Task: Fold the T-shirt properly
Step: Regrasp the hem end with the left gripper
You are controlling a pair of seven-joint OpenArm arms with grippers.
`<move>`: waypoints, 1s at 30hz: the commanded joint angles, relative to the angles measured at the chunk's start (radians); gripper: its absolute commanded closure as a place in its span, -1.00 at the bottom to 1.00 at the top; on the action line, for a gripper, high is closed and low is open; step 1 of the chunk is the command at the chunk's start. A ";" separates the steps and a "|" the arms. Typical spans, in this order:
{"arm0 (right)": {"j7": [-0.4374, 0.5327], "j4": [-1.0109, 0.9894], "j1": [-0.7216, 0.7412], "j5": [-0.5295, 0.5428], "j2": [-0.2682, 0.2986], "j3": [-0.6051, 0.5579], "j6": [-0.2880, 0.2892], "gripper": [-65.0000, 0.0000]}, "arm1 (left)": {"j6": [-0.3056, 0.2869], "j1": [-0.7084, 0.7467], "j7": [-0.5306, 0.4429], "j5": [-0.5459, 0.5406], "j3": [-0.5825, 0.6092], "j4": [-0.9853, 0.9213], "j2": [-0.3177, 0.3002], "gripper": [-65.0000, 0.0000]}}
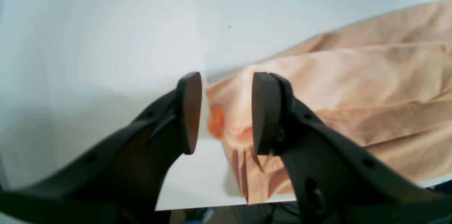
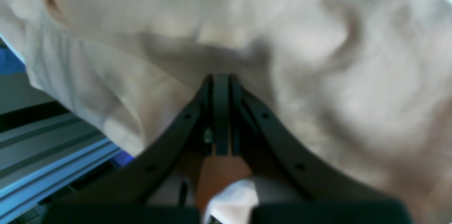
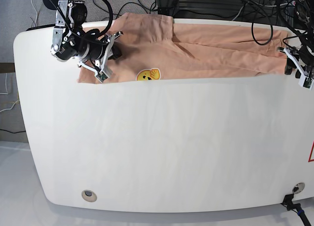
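The white bench (image 3: 162, 147) fills most of the base view, its near half bare apart from two small round fittings (image 3: 88, 194) by the front edge. The T-shirt (image 3: 206, 52), peach-pink, lies stretched in a long band along the far edge of the bench, reaching from one arm to the other. Its near edge runs almost straight across, and a fold of cloth stands up near the far left corner in that view. A yellow smiley print (image 3: 148, 75) faces up close to that near edge, left of the middle.

The right hand (image 3: 107, 52) sits over the shirt's end on the left of the base view. In the right wrist view its two fingers are pressed flat together, with pale blurred cloth bunched around the fingertips (image 2: 221, 86), so it is clamped on the T-shirt (image 2: 317, 58).

The left hand (image 3: 293, 64) is at the opposite end, by the bench's right edge in the base view. In the left wrist view its fingers stand apart, and the gathered corner of the T-shirt (image 1: 353, 86) lies between the pads (image 1: 263, 111) without being squeezed; whether the cloth touches either pad is unclear.

Dark cables (image 3: 260, 20) hang behind the bench.
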 commanded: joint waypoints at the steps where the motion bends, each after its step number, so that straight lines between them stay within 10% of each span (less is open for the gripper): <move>1: 0.011 0.014 0.006 0.012 0.008 0.004 0.002 1.00 | 0.002 0.019 -0.012 -0.004 -0.009 0.018 -0.021 0.31; 13: 0.011 0.014 0.006 0.012 0.008 0.004 0.002 1.00 | 0.002 0.034 -0.012 -0.010 -0.080 0.019 -0.077 0.30; 22: 0.014 0.014 0.009 0.008 0.006 0.004 0.002 1.00 | 0.002 0.056 -0.012 -0.006 0.144 0.051 0.068 0.33; 27: 0.014 0.014 0.022 0.011 -0.017 0.005 0.002 1.00 | 0.002 0.096 -0.012 -0.004 0.160 0.071 0.112 1.00; 30: 0.014 0.014 0.022 0.011 -0.020 0.005 0.002 1.00 | 0.002 0.099 -0.012 -0.001 0.160 0.068 0.112 1.00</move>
